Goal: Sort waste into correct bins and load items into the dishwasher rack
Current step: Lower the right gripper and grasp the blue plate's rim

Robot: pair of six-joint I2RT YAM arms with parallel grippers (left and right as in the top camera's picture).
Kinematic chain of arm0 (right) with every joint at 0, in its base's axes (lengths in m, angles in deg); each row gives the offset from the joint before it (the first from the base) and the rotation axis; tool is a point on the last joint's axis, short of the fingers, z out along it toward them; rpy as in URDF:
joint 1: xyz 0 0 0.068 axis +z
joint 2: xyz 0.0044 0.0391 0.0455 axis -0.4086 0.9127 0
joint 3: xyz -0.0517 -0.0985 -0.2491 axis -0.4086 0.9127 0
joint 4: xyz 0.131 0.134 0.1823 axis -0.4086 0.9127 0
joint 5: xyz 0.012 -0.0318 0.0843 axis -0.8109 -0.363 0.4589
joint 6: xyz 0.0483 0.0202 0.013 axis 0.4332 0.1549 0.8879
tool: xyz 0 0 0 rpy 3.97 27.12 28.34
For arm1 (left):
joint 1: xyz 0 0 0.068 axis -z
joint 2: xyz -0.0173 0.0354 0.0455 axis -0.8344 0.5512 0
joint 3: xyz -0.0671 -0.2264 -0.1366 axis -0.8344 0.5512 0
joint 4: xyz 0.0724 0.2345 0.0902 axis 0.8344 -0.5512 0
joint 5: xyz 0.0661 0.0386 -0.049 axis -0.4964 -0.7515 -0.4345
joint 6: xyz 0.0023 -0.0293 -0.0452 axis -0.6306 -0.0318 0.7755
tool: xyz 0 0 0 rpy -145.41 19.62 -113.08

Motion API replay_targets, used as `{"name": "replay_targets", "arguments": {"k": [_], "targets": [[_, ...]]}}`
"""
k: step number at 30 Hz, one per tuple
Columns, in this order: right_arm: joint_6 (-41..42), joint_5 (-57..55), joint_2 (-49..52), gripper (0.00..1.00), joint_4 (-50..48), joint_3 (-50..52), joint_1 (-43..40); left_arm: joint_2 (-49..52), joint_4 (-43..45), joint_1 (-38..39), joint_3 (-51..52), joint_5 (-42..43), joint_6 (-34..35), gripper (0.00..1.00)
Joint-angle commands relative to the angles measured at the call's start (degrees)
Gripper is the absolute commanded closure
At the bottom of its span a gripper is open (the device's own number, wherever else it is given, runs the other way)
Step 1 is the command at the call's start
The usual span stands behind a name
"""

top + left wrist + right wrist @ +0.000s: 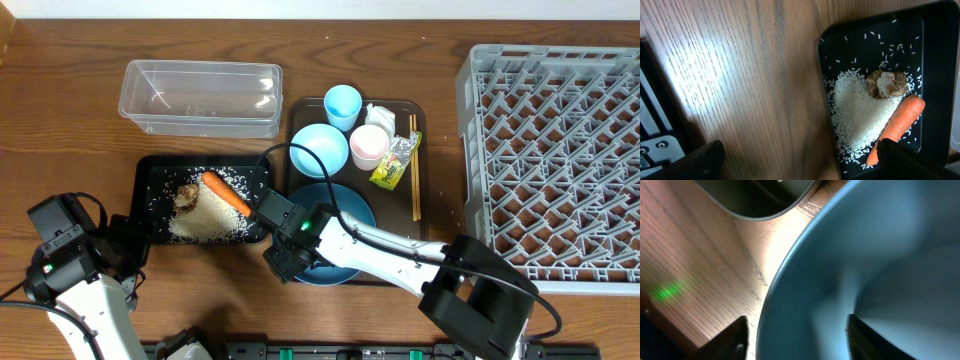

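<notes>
Wood-grain worktop (60,120) carries everything we see. At its right side stands the grey dishwasher rack (560,150). In the middle, the brown serving tray (296,112) holds the light-blue cup (342,105), the pinkish cup (368,146), a pale bowl (319,150), the crumpled white paper (381,116) and the yellow-green wrapper (396,160). It also holds the chopsticks (415,175), which lie along its right edge. The large blue plate (352,207) lies at the near end of that tray.

Left of it, the black tray (150,200) holds the white rice (210,220), the brown lump (187,195) and the carrot (227,193), which lies slantwise just beside the lump. The clear tub (200,97) sits behind the black tray, a little apart from it.

The right gripper (796,322) is down at the plate's left rim. Its jaws stand apart astride that rim, one outside over bare wood and the other over the plate's inside. A strip of worktop shows between the outer jaw and the rim, so we see no clamp. The close view is blurred, and we cannot tell whether the inner jaw touches the plate.

The left gripper (800,150) hovers by the black tray's near left corner. Its jaws are spread wide and hold nothing, one over bare wood and the other by the black tray's left edge.
</notes>
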Motion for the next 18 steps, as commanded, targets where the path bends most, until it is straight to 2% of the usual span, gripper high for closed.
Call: {"name": "replay_targets", "arguments": {"k": [1,2,7,9,12,15,18], "targets": [[0.3,0.2,-0.3,0.51,0.1,-1.1,0.1,0.0,-0.1,-0.3,0.1,0.0,-0.5,0.02],[0.3,0.2,-0.3,0.53,0.1,-1.1,0.1,0.0,-0.1,-0.3,0.1,0.0,-0.5,0.02],[0.3,0.2,-0.3,0.77,0.1,-1.2,0.1,0.0,-0.1,-0.3,0.1,0.0,-0.5,0.02],[0.3,0.2,-0.3,0.81,0.3,-1.6,0.0,0.0,-0.1,-0.3,0.1,0.0,-0.5,0.02],[0.2,0.1,-0.4,0.8,1.5,-2.3,0.0,0.0,-0.1,-0.3,0.1,0.0,-0.5,0.02],[0.0,0.1,-0.4,0.87,3.2,-3.5,0.0,0.0,-0.1,-0.3,0.1,0.0,-0.5,0.02],[-0.5,0.1,-0.4,0.99,5.5,-5.5,0.0,0.0,-0.1,-0.3,0.1,0.0,-0.5,0.02]]}}
